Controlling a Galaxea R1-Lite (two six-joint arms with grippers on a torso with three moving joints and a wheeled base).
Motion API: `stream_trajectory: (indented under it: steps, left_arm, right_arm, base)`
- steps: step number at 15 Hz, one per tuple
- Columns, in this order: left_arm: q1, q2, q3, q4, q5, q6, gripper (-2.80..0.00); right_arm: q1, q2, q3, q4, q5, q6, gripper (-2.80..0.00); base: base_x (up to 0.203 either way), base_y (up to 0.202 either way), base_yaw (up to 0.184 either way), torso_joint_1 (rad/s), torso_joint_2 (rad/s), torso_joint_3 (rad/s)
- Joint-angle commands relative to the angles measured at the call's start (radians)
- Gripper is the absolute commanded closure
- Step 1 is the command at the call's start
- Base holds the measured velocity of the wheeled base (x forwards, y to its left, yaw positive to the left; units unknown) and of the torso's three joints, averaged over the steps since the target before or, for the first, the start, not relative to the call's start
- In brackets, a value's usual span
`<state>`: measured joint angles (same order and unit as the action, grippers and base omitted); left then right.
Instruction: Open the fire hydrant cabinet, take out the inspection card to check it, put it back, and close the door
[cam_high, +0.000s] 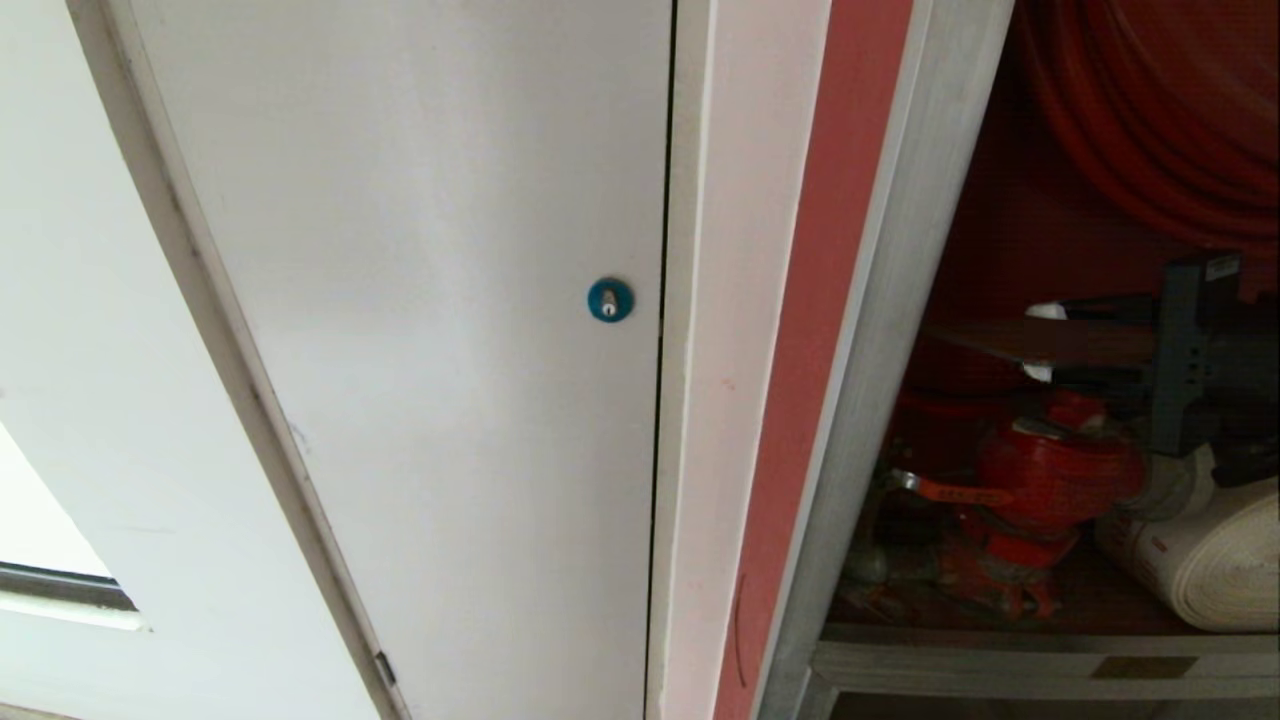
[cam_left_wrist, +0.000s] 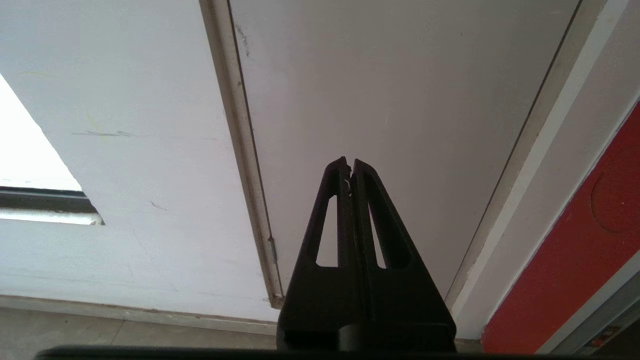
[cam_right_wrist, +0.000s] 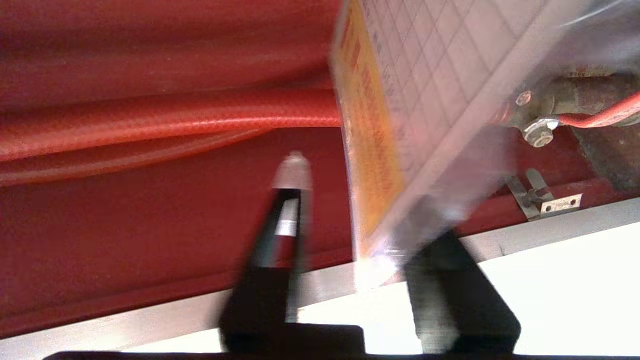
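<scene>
The white door (cam_high: 420, 330) with its blue lock (cam_high: 610, 299) stands left of the cabinet (cam_high: 880, 330). The left gripper (cam_left_wrist: 349, 163) hangs before that door, fingers pressed together, empty. Inside the cabinet, below the hose reel (cam_right_wrist: 165, 117), the right gripper (cam_right_wrist: 360, 210) stands parted; the card (cam_right_wrist: 425, 95) lies between its fingers, grip uncertain.

The left gripper (cam_left_wrist: 350, 167) rises from the bottom centre of the frame, its two black fingers (cam_left_wrist: 334, 220) pressed together at the tips; behind them stands the plain white door (cam_left_wrist: 400, 100), filling the upper middle. A pale door frame strip (cam_left_wrist: 240, 150) runs down from the top to a small hinge (cam_left_wrist: 271, 251) low at centre; white wall (cam_left_wrist: 125, 100) spreads left, with a bright window opening (cam_left_wrist: 25, 150) at the left edge; a red panel (cam_left_wrist: 575, 260) cuts the lower right corner; grey floor (cam_left_wrist: 100, 335) lies along the bottom left.
</scene>
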<state>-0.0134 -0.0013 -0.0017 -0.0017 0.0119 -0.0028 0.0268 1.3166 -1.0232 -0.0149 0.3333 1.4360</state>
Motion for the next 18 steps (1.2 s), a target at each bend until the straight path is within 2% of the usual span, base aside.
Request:
stream_trajectory:
  steps: [1,10,12,14,16,18]
  left_arm:
    - [0.000,0.001,0.000,-0.001,0.000,0.000,0.00]
    - [0.000,0.001,0.000,0.000,0.000,0.000,0.00]
    - [0.000,0.001,0.000,0.000,0.000,0.000,0.00]
    - [0.000,0.001,0.000,0.000,0.000,0.000,0.00]
    - [0.000,0.001,0.000,-0.001,0.000,0.000,0.00]
    - [0.000,0.001,0.000,0.000,0.000,0.000,0.00]
  right_arm:
    - [0.001,0.004,0.002,0.000,0.005,0.005,-2.80]
    - [0.001,0.007,0.017,0.016,0.035,-0.011,-2.80]
    - [0.004,-0.054,0.042,0.016,0.085,-0.024,-2.80]
    - [0.005,-0.129,0.075,0.028,0.131,-0.055,-2.80]
    - [0.005,-0.196,0.085,0.099,0.141,-0.099,-2.80]
    - [0.005,-0.274,0.081,0.237,0.142,-0.227,-2.80]
  base:
    - [0.000,0.000,0.000,0.000,0.00,0.000]
    - [0.000,0.000,0.000,0.000,0.00,0.000]
    - [0.000,0.000,0.000,0.000,0.00,0.000]
    - [0.000,0.000,0.000,0.000,0.00,0.000]
    - [0.000,0.000,0.000,0.000,0.00,0.000]
    - [0.000,0.000,0.000,0.000,0.00,0.000]
